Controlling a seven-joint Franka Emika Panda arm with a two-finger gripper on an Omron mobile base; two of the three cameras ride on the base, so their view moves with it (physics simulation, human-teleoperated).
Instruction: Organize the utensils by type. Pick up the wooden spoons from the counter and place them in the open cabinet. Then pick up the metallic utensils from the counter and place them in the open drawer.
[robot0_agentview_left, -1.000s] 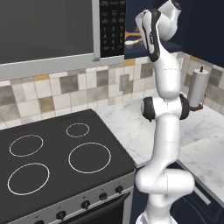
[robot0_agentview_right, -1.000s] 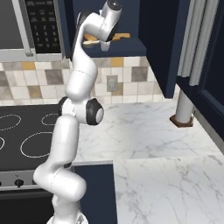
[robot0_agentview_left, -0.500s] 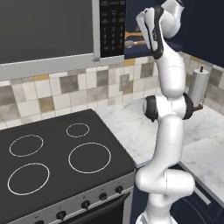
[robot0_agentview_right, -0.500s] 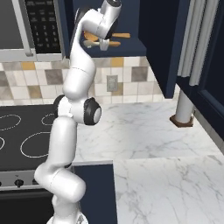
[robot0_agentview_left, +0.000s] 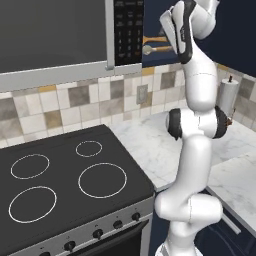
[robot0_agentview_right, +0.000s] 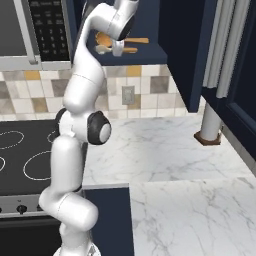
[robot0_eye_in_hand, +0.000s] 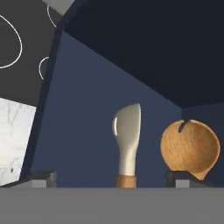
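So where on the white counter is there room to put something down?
The counter is bare from the stovetop across to the paper towel holder, and also nearer the camera, in front. It is crowded up in the open cabinet, where two wooden spoons lie right by the open gripper.

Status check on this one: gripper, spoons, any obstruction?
Gripper open at the open cabinet. Two wooden spoons on its shelf, released. Nothing blocking.

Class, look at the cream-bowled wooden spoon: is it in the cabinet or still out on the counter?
In. The wooden spoon lies on the floor of the open cabinet, beside a second, browner spoon, between the gripper's spread fingers.
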